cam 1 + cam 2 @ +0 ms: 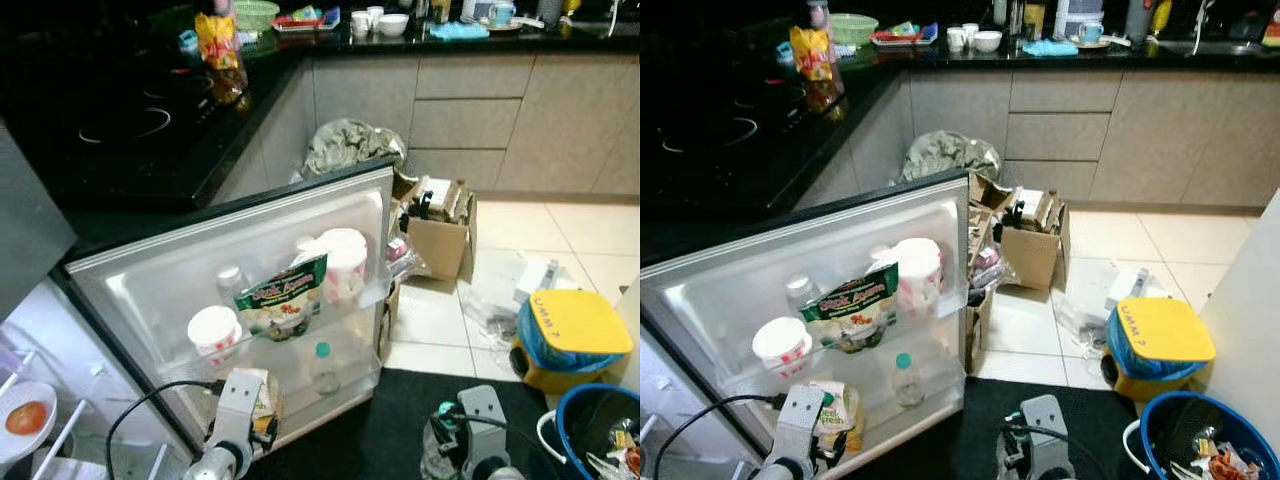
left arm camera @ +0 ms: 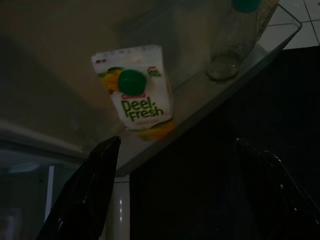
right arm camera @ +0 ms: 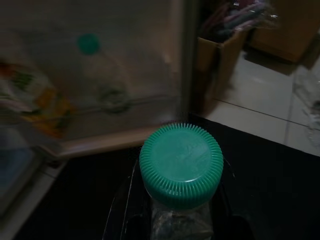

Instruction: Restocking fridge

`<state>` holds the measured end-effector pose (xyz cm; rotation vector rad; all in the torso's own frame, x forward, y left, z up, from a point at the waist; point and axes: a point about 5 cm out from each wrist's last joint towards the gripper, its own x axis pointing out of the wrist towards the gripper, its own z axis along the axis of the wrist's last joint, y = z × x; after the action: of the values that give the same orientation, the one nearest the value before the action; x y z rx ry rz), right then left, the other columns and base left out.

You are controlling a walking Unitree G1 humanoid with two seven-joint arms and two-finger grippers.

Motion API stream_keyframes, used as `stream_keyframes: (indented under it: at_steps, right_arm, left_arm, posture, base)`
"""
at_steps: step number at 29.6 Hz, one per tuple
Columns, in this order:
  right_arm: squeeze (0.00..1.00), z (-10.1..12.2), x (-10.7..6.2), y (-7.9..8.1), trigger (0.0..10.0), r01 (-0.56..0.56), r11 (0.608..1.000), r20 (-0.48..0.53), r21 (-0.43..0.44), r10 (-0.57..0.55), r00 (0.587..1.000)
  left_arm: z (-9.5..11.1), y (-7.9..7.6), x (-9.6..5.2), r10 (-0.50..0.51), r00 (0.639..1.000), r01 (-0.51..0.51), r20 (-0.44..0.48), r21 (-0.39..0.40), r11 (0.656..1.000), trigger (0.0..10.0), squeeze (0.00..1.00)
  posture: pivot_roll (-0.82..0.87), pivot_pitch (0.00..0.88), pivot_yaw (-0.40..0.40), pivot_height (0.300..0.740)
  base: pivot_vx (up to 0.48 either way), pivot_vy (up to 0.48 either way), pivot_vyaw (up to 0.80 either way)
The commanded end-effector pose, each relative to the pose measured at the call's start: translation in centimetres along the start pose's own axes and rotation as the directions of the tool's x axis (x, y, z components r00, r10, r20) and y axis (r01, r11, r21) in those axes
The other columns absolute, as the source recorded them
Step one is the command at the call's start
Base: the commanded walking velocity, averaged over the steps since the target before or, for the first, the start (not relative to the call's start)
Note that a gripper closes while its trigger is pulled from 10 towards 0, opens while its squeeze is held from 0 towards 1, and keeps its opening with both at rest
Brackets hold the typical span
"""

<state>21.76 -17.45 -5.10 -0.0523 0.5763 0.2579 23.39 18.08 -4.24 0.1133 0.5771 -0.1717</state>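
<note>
One "Peel Fresh" carton (image 2: pixel 135 90)

You have the fridge door (image 1: pixel 180 270) swung wide open, its lower shelf holding a Peel Fresh juice carton (image 2: pixel 136 92) with a green cap and, just beside it, an upright clear bottle (image 1: pixel 323 368). A second clear bottle (image 3: pixel 181 165), green ribbed cap up, sits low before the door.
</note>
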Motion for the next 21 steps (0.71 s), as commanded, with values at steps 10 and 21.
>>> stream_keyframes:
  at_steps: [10,21]
  right_arm:
    - [0.0,0.36,-0.03,-0.16,10.0,0.001,1.0,0.027,-0.014,-0.001,1.0]
    - [0.0,0.18,-0.13,-0.18,10.0,-0.001,1.0,0.022,-0.016,0.001,1.0]
  left_arm:
    - [-0.36,0.25,-0.2,0.013,1.0,-0.014,-0.006,-0.021,1.0,10.0,0.0]
    - [-0.45,0.25,-0.21,0.02,1.0,-0.02,-0.011,-0.029,0.999,10.0,0.0]
  posture:
    - [-0.05,0.021,0.01,0.74]
    - [-0.05,0.017,0.007,0.74]
  base:
    - [0.0,-0.288,0.0]
    - [0.0,0.0,0.0]
